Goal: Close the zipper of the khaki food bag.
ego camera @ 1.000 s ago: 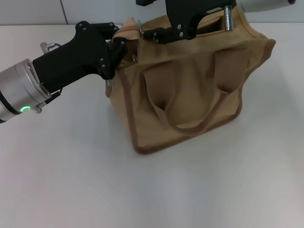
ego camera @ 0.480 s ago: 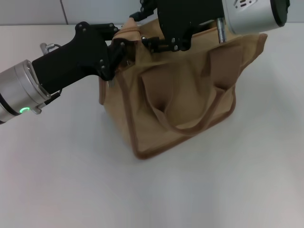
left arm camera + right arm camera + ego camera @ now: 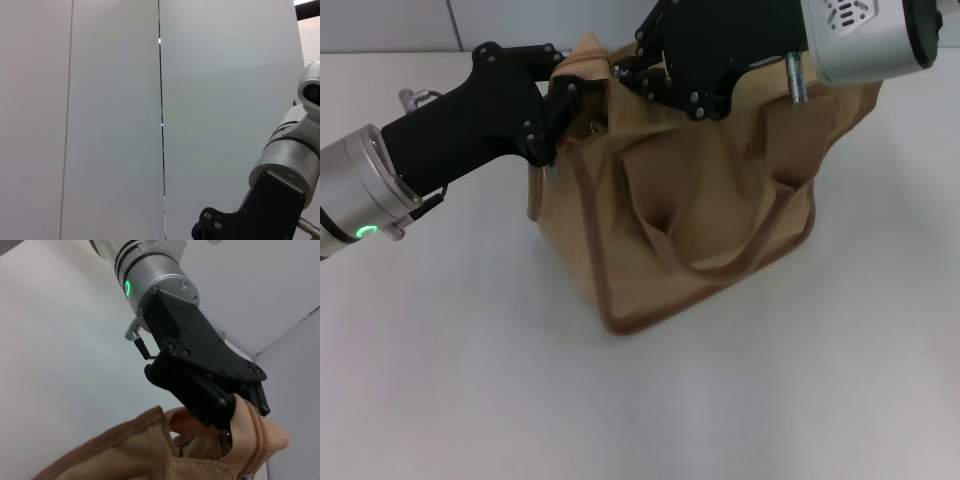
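The khaki food bag (image 3: pixel 700 190) stands on the white table, its two looped handles hanging down its front side. My left gripper (image 3: pixel 570 98) is shut on the fabric tab at the bag's left end. The right wrist view shows this grip (image 3: pixel 241 415), with the tan zipper (image 3: pixel 260 437) running from it. My right gripper (image 3: pixel 625 70) is on top of the bag near that same end, its fingertips closing on the zipper line. The silver slider shows at them.
The white table (image 3: pixel 470 380) stretches around the bag. A grey panelled wall (image 3: pixel 100 120) stands behind. The right arm's forearm (image 3: pixel 860 35) hangs over the bag's right end and also shows in the left wrist view (image 3: pixel 280 200).
My right gripper has shifted only slightly on the bag's top beside my left gripper. The bag's top opening has narrowed and its right side has been drawn left. The left gripper has held still.
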You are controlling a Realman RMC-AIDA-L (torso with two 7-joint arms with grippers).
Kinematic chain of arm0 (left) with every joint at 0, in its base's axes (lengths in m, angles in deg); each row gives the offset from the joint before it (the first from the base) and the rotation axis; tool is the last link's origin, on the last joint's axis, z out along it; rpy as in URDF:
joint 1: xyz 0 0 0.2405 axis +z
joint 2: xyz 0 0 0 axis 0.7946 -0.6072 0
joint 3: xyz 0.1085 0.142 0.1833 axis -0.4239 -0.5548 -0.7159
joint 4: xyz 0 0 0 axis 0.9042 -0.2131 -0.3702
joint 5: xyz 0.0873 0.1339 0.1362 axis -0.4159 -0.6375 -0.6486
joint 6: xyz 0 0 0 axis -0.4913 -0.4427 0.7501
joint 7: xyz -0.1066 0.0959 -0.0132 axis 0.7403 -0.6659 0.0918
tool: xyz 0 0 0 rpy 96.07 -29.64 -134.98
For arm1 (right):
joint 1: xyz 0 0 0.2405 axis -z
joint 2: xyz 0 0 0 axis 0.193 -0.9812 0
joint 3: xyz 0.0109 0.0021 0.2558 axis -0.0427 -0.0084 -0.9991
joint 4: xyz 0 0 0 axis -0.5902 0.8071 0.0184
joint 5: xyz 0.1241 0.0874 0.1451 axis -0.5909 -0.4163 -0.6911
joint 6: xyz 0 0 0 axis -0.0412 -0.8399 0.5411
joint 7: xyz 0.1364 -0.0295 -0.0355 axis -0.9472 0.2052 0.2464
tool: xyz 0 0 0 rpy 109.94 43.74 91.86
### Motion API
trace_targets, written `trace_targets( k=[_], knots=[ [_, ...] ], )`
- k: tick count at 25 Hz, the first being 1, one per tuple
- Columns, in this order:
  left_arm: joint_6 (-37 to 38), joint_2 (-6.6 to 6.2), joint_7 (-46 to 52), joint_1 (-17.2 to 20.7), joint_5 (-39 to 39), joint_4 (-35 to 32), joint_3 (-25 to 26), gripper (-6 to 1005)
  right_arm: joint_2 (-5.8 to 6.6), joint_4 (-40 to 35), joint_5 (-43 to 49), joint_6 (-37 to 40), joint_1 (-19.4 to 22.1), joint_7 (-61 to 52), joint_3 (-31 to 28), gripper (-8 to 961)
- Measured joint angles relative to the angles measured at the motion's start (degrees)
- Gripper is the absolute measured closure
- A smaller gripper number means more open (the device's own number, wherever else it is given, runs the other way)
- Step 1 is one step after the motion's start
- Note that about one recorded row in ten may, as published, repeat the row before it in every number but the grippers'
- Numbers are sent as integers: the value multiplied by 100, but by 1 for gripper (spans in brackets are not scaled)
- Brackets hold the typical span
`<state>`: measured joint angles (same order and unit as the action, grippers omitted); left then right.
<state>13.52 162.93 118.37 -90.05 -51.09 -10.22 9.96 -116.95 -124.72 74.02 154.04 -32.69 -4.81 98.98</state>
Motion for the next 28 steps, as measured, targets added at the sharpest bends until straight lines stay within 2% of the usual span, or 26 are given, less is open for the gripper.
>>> trace_targets(
  k=[7,14,26,28],
  knots=[
    [3,0,0,0,1,0,0,989,1,-47,-30,11,98,0,-7,946],
    [18,1,5,28,44,0,3,989,1,-246,-27,-134,315,-45,-226,945],
    [153,-17,8,137,80,-35,-1,989,18,-245,19,-293,642,-139,-1523,948],
    [155,-24,9,159,79,-49,0,989,31,-195,23,-327,753,-126,-1919,949]
  ],
)
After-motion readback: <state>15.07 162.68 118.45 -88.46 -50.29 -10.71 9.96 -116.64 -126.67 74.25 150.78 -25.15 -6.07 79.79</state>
